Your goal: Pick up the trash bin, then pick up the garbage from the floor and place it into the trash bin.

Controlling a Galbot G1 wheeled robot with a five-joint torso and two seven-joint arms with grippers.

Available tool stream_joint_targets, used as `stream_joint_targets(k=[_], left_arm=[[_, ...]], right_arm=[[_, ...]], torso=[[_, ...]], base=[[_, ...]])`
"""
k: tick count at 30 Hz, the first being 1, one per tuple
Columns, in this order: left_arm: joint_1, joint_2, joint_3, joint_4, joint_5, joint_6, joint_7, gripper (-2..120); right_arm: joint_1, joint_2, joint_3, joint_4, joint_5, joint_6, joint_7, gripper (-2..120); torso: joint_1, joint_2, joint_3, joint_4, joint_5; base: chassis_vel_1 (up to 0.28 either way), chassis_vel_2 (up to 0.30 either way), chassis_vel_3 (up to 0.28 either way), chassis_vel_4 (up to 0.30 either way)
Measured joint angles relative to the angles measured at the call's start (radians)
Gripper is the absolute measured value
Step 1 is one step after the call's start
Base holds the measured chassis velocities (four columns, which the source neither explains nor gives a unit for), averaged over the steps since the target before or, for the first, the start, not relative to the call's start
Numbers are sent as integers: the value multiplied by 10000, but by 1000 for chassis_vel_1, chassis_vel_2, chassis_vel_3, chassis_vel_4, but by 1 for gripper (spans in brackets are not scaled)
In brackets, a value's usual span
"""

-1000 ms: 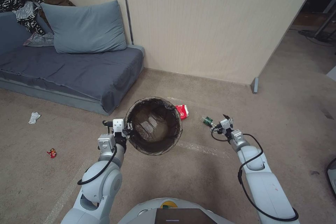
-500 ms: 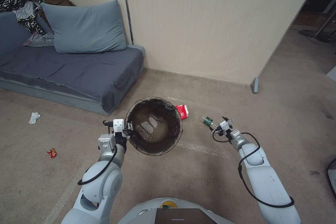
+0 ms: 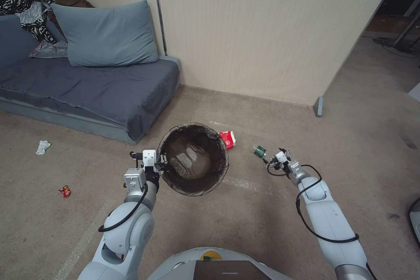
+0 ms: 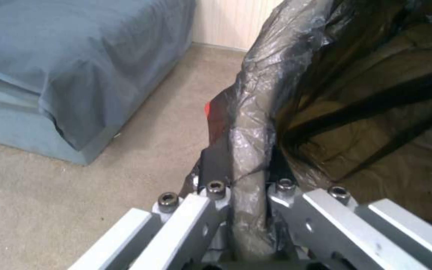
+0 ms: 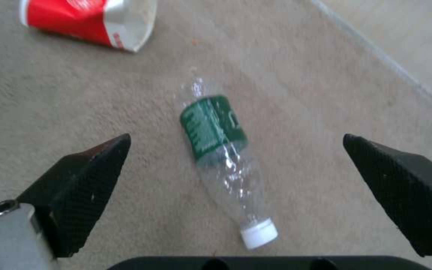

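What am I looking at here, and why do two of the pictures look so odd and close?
This is a wheeled robot with two arms, tidying a carpeted floor. The wide picture comes from a camera on its head, looking down; the close ones come from cameras on each wrist.

The left gripper is clamped on the bag-covered rim of the trash bin, holding it up; the left wrist view shows that rim pinched between its fingers.

The right gripper is open, with a clear plastic bottle with a green label lying between its black fingertips.

Also on the floor: a red-and-white cup, a white tissue and a red wrapper. A blue sofa stands behind.
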Motion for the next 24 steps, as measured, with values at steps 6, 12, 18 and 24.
stream_joint_targets(k=[6,12,18,24], left_arm=[[22,-1,4,7,32,8,0,0],[44,2,4,36,69,15,0,0],[50,-5,52,80,109,21,0,0],[56,-17,108,122,167,23,5,0]], right_arm=[[460,150,-41,-957,-56,-26,267,100],[928,224,-45,-1837,-176,25,463,100],[1344,239,-52,-2355,-208,174,513,100],[1735,264,-152,-2660,-213,225,514,100]], torso=[[0,0,1,1,2],[0,0,0,1,0],[0,0,0,-1,0],[0,0,0,1,0]], base=[[0,0,0,0],[0,0,0,0],[0,0,0,0],[0,0,0,0]])
